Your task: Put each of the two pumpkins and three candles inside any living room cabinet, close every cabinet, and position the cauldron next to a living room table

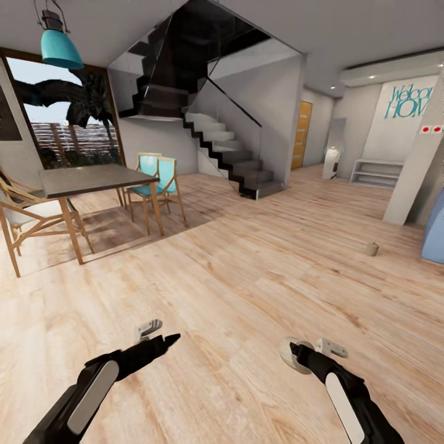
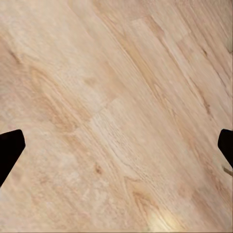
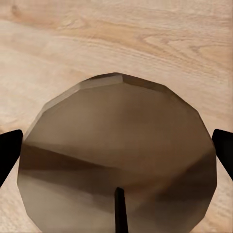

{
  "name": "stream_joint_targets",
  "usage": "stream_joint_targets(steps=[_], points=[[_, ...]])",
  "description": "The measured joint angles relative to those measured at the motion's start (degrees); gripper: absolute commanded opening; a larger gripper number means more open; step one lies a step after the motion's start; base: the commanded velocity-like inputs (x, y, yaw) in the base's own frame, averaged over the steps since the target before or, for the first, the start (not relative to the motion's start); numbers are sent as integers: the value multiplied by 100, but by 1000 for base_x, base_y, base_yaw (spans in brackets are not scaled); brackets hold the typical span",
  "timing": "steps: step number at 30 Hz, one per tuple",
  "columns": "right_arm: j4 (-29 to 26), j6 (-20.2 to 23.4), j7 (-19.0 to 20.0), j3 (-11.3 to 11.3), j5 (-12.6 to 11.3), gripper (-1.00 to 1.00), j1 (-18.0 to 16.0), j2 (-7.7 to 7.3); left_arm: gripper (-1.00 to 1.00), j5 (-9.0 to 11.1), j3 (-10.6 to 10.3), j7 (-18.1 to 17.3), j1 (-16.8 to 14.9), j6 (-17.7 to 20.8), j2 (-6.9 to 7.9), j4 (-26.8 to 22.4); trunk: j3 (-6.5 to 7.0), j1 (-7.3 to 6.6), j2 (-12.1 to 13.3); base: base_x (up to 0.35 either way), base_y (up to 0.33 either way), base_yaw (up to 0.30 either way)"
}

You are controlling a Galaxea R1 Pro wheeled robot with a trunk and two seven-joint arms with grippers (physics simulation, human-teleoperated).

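A pale beige candle [image 3: 116, 145], seen end-on with its dark wick, sits between the fingers of my right gripper [image 3: 116, 151], which is shut on it. In the head view the same candle [image 1: 288, 356] shows as a pale disc at the tip of my right gripper [image 1: 303, 354], low over the wooden floor. A second small beige candle [image 1: 371, 248] stands on the floor far to the right. My left gripper [image 1: 161, 333] hangs open above bare floor, and nothing lies between its black fingertips [image 2: 9, 150]. The pumpkins, cabinet, cauldron and coffee table are out of view.
A dark dining table [image 1: 92, 179] with wooden chairs [image 1: 161, 185] stands at the left by a window. A staircase [image 1: 228, 148] rises at the centre back. A white pillar [image 1: 416, 166] and a blue object [image 1: 435, 231] are at the right edge. Wooden floor [image 1: 246, 277] lies ahead.
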Motion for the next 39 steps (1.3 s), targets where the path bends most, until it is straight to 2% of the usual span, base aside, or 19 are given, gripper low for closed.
stream_joint_targets(steps=[3, 8, 10, 13, 15, 26, 39], points=[[0, 3, -3, -2, 1, -100, 0, -2, 100, -70, -19, 687, -340, 9, 1, 25, 67, -8, 4, 0, 0, 0], [0, -1, -10, -1, 2, -100, 5, -3, 100, -129, -46, 1421, -782, 84, 5, 201, 173, -40, 50, 0, 0, 0], [1, -1, -12, -4, 9, -100, 7, -3, 100, -272, -47, 1671, -905, 282, 0, 249, 209, -84, 130, 0, 0, -16], [0, 4, -13, -3, 17, -100, 10, -4, 100, -660, -27, 2094, -1007, 782, -44, 250, 251, -128, 212, 0, 0, -154], [3, 10, -13, -2, 21, -100, 10, -4, 100, -777, -41, 2280, -1030, 931, -55, 197, 257, -128, 212, 0, 0, -231], [7, 180, -12, -2, 44, -100, 11, -4, 100, -869, -62, 2418, -1033, 1299, -57, -248, 303, -131, 212, 112, 39, -245], [14, 236, -11, -8, 25, -100, 10, -2, 100, -878, -58, 2429, -1035, 1411, -58, -269, 301, -131, 212, 296, 122, -27]])
